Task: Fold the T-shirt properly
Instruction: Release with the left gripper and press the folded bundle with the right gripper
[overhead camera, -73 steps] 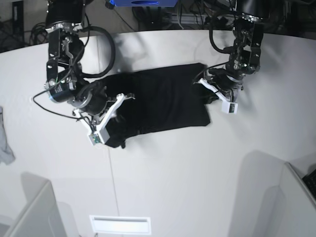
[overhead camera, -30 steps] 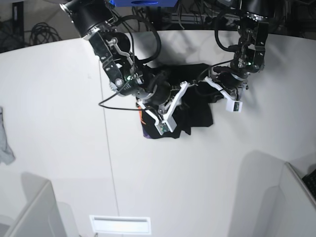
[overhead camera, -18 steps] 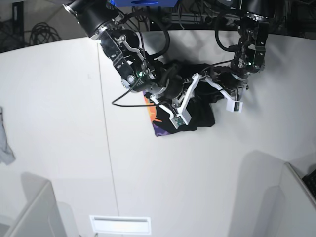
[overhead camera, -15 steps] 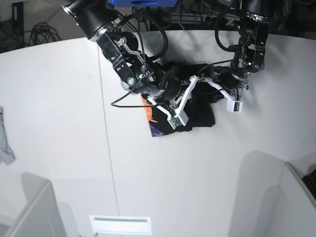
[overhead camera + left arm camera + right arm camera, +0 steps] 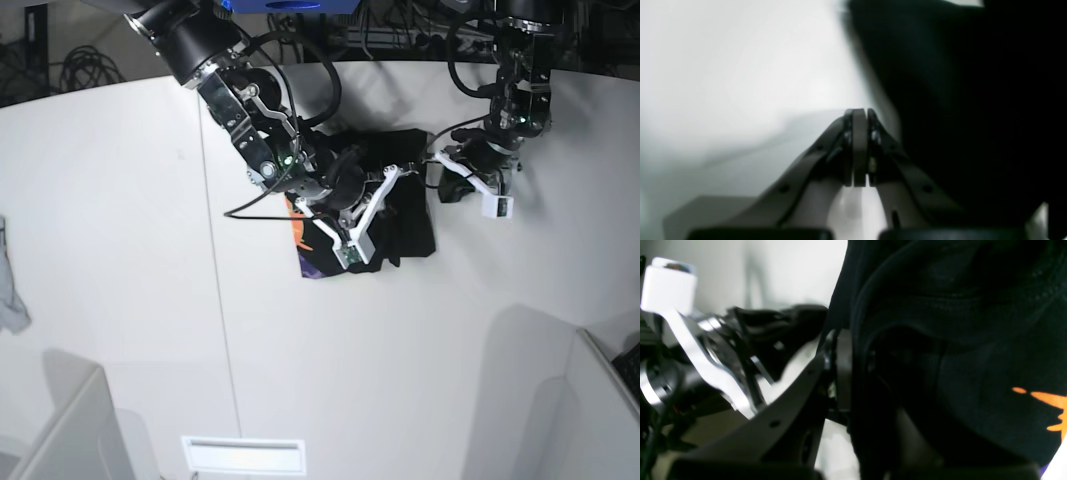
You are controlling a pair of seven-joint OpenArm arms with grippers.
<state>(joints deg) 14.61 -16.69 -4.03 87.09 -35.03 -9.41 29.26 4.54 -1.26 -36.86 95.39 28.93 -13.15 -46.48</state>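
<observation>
the t-shirt (image 5: 405,215) is lying bunched on the white desk (image 5: 120,250), doubled over itself, with an orange and purple print showing at its left edge. since the earlier frames, the right tool (image 5: 853,373) is staying clamped on a black fold of the shirt and sitting much further to the right over it. the left tool (image 5: 860,146) is now drawing away from the cloth toward the desk's right side; its jaws are pressed together and gripping nothing.
</observation>
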